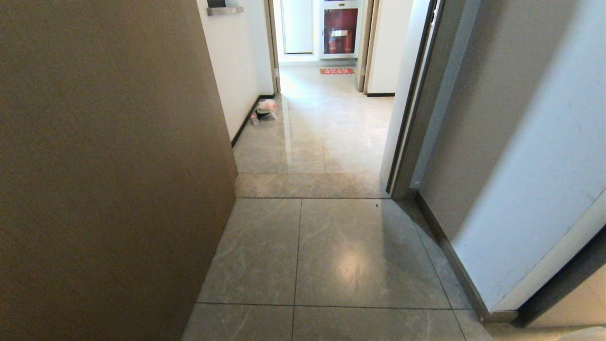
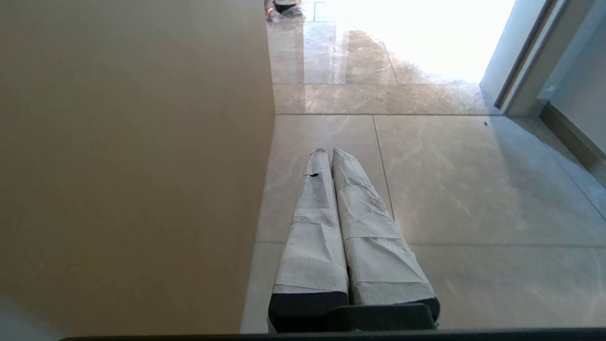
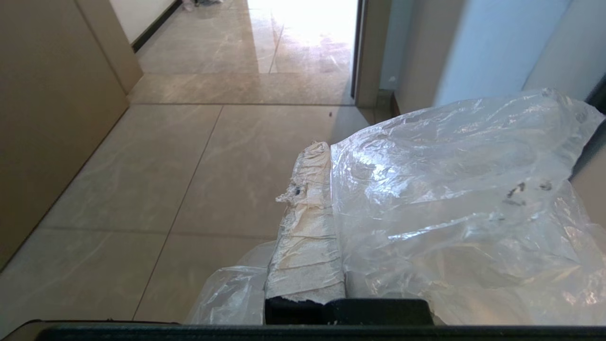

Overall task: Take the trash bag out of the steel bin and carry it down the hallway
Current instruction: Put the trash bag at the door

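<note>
On my left, the left gripper [image 2: 326,152] hangs over the floor tiles [image 2: 473,189] with fingers pressed together, empty. To the right, my right gripper [image 3: 326,147] has its fingers clamped on the trash bag [image 3: 450,199]: thin, slippery film, probably light, best held by its gathered top; the hallway [image 1: 326,137] lies ahead

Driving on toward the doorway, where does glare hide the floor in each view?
Head view: only a soft sheen on the glossy beige floor tiles. Left wrist view: the hallway floor past the threshold is blown out white. Right wrist view: same washout, and the thin clear plastic trash bag glints, covering part of the floor.
</note>
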